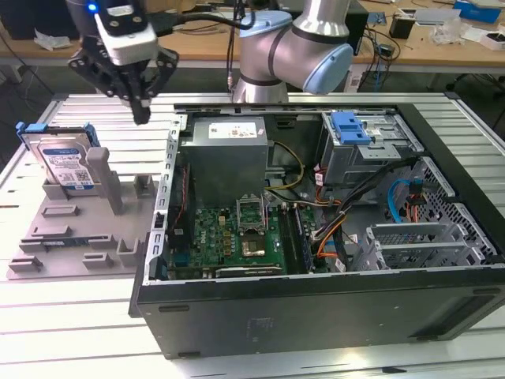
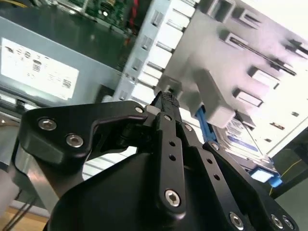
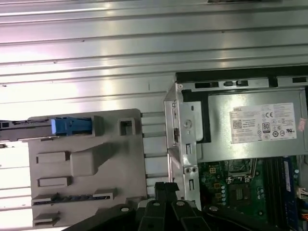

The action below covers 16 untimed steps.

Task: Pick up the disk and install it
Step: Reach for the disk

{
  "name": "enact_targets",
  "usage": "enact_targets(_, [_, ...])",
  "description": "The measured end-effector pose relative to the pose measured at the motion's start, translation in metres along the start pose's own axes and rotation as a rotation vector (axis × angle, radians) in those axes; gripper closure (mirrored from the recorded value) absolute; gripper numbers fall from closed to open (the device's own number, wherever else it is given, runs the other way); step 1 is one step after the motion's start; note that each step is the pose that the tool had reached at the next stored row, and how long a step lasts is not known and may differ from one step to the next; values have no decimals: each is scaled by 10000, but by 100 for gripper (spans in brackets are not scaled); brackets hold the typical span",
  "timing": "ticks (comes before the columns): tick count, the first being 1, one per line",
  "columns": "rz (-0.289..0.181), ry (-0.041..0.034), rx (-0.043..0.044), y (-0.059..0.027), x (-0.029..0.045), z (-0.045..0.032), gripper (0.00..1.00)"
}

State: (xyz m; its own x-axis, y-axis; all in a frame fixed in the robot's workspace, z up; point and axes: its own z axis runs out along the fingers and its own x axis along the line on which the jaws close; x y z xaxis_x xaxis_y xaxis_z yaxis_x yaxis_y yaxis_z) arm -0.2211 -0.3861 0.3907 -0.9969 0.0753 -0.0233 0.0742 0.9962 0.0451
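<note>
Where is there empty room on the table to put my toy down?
Bare table lies in front of the grey tray and case, and behind the tray, below the pincer. Inside the case it is crowded with cables and boards.

The disk [image 1: 65, 162] stands in the grey holder [image 1: 63, 237], and the holder's tall post [image 1: 99, 172] hides its lower corner. In the second wrist view the gripper [image 2: 167, 99] covers most of the disk [image 2: 243, 137] beside that post. In the first wrist view the disk [image 3: 29, 126] runs off the picture's edge.
</note>
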Motion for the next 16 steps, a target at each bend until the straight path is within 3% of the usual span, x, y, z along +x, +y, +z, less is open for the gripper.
enact_targets(2, [-2,-1,0,14,137,4,89])
enact_targets(8, [-1,-1,0,57,458,14,89])
enact_targets(11, [0,-1,1,109,718,24,89])
enact_targets(16, [-2,0,2,178,984,36,89])
